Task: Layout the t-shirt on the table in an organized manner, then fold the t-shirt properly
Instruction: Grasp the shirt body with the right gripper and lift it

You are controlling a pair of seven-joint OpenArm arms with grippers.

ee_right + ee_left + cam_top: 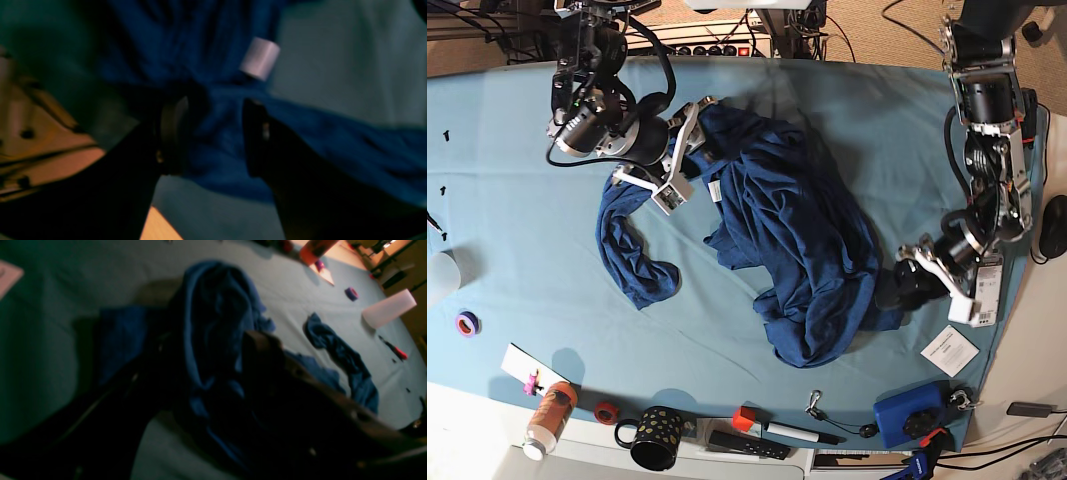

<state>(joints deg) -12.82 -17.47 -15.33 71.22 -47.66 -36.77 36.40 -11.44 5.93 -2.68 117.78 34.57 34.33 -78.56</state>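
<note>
The t-shirt [782, 230] lay crumpled on the table [507, 200], bunched rather than spread; its long axis ran diagonally in the base view, from the far end beside the right gripper [684, 150] to the near end beside the left gripper [924, 268]; one sleeve-like strip trailed off toward the base view's left. The right gripper stood with jaws apart astride a fold at the far end, nothing clamped. The left gripper stood parted at the near edge, dark cloth lying between its fingers; whether it held anything could not be told. Each arm was at its own end; judged not yet laid out.
</note>
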